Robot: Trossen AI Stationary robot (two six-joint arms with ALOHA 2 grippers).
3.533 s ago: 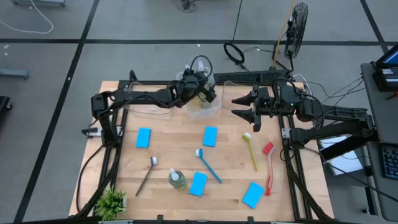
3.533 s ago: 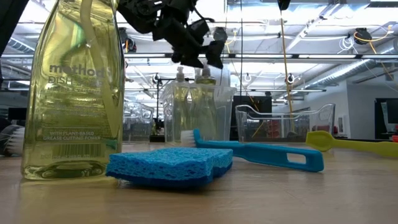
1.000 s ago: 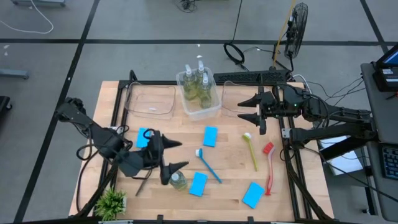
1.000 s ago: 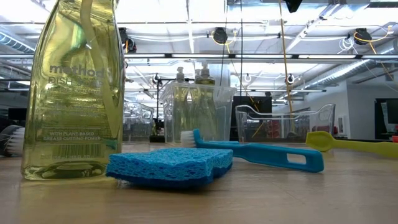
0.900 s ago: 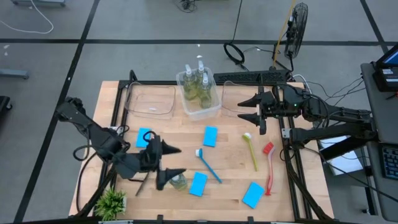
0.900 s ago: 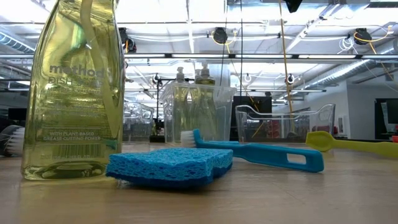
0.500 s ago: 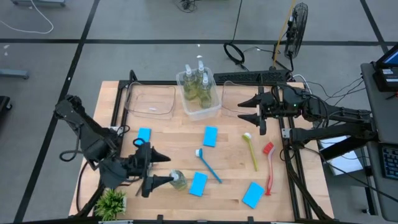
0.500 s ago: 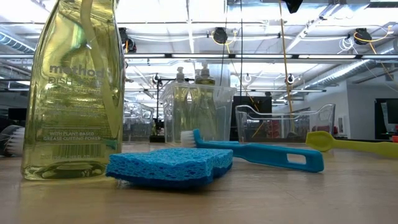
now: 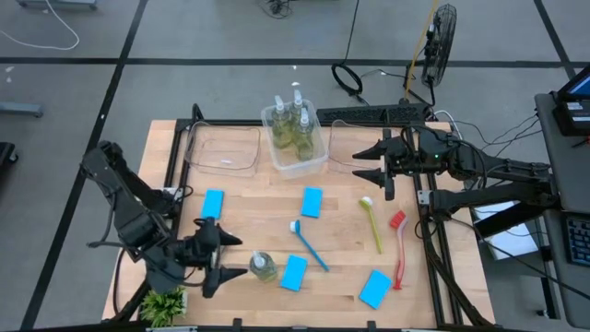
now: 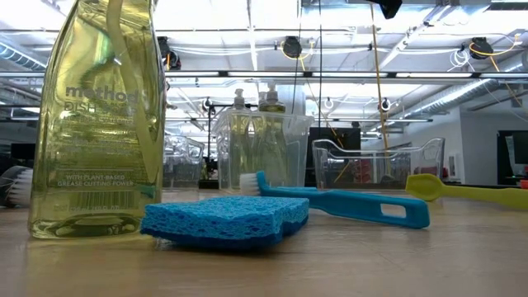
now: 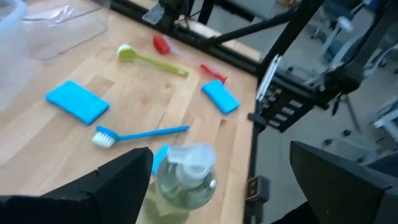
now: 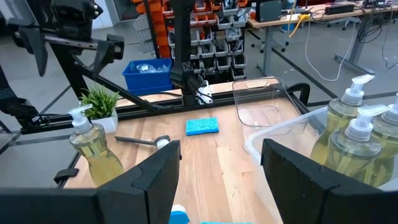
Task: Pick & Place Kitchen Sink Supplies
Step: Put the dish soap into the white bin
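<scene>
One yellow-green soap bottle (image 9: 263, 266) stands upright on the table near its near edge, large in the low view (image 10: 99, 115). My left gripper (image 9: 238, 258) is open just left of it and points at it. In the left wrist view the bottle (image 11: 186, 180) shows between the fingers, untouched. Three more bottles (image 9: 295, 127) stand in the middle bin. Several light-blue sponges (image 9: 213, 204) (image 9: 312, 201) (image 9: 294, 272) lie flat. The blue (image 9: 309, 244), yellow (image 9: 371, 224) and red (image 9: 398, 247) brushes lie on the table. The dark grey brush (image 9: 214, 275) is mostly hidden under my left gripper. My right gripper (image 9: 367, 162) hangs open over the right bin.
An empty clear bin (image 9: 224, 149) sits at the far left, the middle bin's rim (image 9: 318, 159) beside it, and another clear bin (image 9: 346, 138) at the far right. A small potted plant (image 9: 166, 301) stands at the near-left corner, close to my left arm.
My left arm has swung from the middle bin to the table's near-left part. In the last second its open gripper has drawn back toward the near and left edges, from over the grey brush to just left of the bottle. The bottle has not moved.
</scene>
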